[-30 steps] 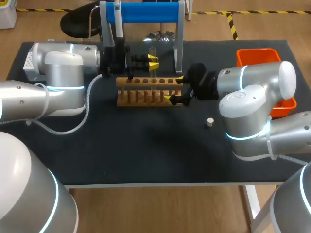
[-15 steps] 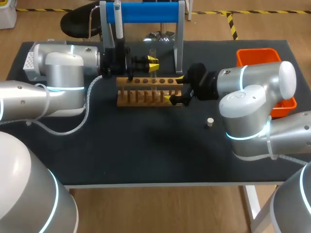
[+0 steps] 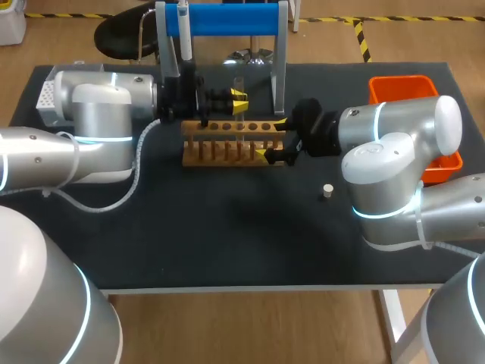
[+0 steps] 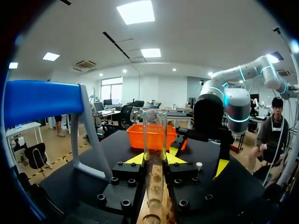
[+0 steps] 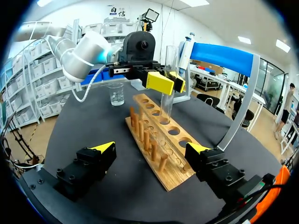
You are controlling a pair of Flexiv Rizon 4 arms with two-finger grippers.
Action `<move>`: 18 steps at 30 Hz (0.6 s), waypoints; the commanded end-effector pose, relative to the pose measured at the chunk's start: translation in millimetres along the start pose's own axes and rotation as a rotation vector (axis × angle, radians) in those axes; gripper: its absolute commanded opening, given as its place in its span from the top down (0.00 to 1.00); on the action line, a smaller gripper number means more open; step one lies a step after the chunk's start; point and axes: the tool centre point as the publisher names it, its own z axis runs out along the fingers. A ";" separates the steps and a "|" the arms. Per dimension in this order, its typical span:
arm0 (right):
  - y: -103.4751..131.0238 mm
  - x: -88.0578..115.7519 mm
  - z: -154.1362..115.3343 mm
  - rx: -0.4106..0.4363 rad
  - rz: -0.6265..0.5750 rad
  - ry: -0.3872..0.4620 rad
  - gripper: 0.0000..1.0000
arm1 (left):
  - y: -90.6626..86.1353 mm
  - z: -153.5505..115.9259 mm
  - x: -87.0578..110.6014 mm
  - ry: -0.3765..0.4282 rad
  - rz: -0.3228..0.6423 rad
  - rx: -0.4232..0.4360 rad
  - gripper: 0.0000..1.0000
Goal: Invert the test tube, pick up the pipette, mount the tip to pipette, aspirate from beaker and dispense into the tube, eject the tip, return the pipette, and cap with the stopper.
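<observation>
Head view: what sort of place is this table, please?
Most likely a laboratory practice bench for robots: a wooden tube rack, a glass test tube held upright in the left claw, and a pipette hanging on a blue stand.

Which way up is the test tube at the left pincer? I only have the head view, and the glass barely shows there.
Observer: The left wrist view shows the test tube upright, open mouth on top, above the wooden rack.
Operator: Is the left pincer really gripping it?
Observer: Yes. That view shows a yellow fingertip against each side of the glass.
Operator: And the beaker? I can't find it from here.
Observer: The right wrist view shows the beaker standing upright on the table, off to one side of the rack's far end and near the left arm.
</observation>
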 end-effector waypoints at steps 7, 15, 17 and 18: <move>0.4 -0.6 -1.0 0.002 0.000 0.003 0.00 | 5.3 2.3 -4.5 0.015 -0.001 0.002 1.00; 0.4 -0.6 -1.0 0.002 0.000 0.003 0.00 | 6.7 2.1 -4.7 0.024 0.000 -0.004 1.00; 0.4 -0.6 -1.0 0.002 0.000 0.003 0.00 | 6.9 2.1 -4.4 0.024 0.002 -0.016 1.00; 0.4 -0.6 -1.0 0.002 0.000 0.003 0.00 | 6.9 2.4 -4.2 0.025 0.003 -0.017 1.00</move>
